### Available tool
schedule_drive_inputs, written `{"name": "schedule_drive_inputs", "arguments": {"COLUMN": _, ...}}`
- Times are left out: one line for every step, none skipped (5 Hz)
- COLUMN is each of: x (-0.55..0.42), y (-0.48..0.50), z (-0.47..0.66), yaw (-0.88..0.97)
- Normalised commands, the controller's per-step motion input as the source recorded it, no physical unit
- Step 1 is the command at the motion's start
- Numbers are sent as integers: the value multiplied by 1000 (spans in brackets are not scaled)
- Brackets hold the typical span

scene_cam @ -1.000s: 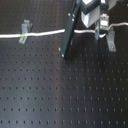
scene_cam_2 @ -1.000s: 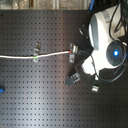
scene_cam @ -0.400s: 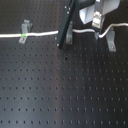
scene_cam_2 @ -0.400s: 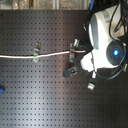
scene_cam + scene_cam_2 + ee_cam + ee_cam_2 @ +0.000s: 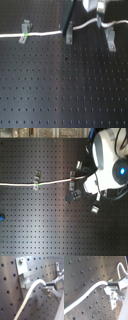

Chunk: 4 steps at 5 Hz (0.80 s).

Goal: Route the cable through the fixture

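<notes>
Cable (image 5: 45, 34), a thin white cord, lies across the pegboard (image 5: 65, 95) through the left clip (image 5: 24, 32) and the middle clip (image 5: 68, 33) in the first exterior view; we judge it light, limp and fairly slick, sagging wherever unsupported. In both wrist views the gripper (image 5: 48, 288) has its jaws clamped on the cable just past a clip, which seems the right hold: short lead, though the line is slack. The third clip (image 5: 110, 39) looks unthreaded, though blur leaves us unsure.

Matt black perforated board (image 5: 60, 95); brushed metal clips (image 5: 23, 276); smooth white cable (image 5: 91, 289); glossy white arm shell (image 5: 107, 150).
</notes>
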Motion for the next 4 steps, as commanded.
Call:
{"name": "schedule_drive_inputs", "arguments": {"x": -192, "y": -95, "z": -308, "yaw": 0}}
{"name": "schedule_drive_inputs", "arguments": {"x": 96, "y": 48, "z": -18, "yaw": 14}}
{"name": "schedule_drive_inputs", "arguments": {"x": 439, "y": -4, "z": 182, "yaw": 320}}
{"name": "schedule_drive_inputs", "arguments": {"x": 256, "y": -31, "z": 282, "yaw": 437}}
